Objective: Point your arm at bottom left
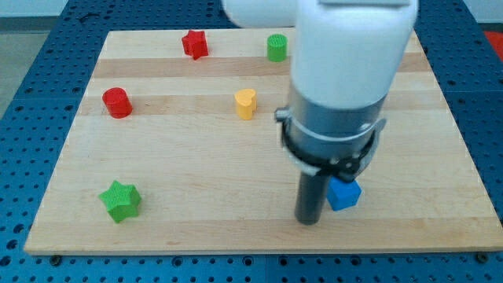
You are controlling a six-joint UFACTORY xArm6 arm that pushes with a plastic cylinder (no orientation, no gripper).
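Observation:
My tip (308, 221) rests on the wooden board (196, 196) near the view's bottom, right of centre. A blue cube (343, 193) lies just to its right, close to or touching the rod. A green star (120, 200) sits at the view's bottom left, far left of the tip. A red cylinder (117, 103) is at the left. A yellow heart-shaped block (246, 103) is near the centre. A red star (195, 44) and a green cylinder (277, 48) are at the view's top. The arm's body hides part of the board's upper right.
The board lies on a blue perforated table (31, 71). The board's bottom edge runs just below the tip.

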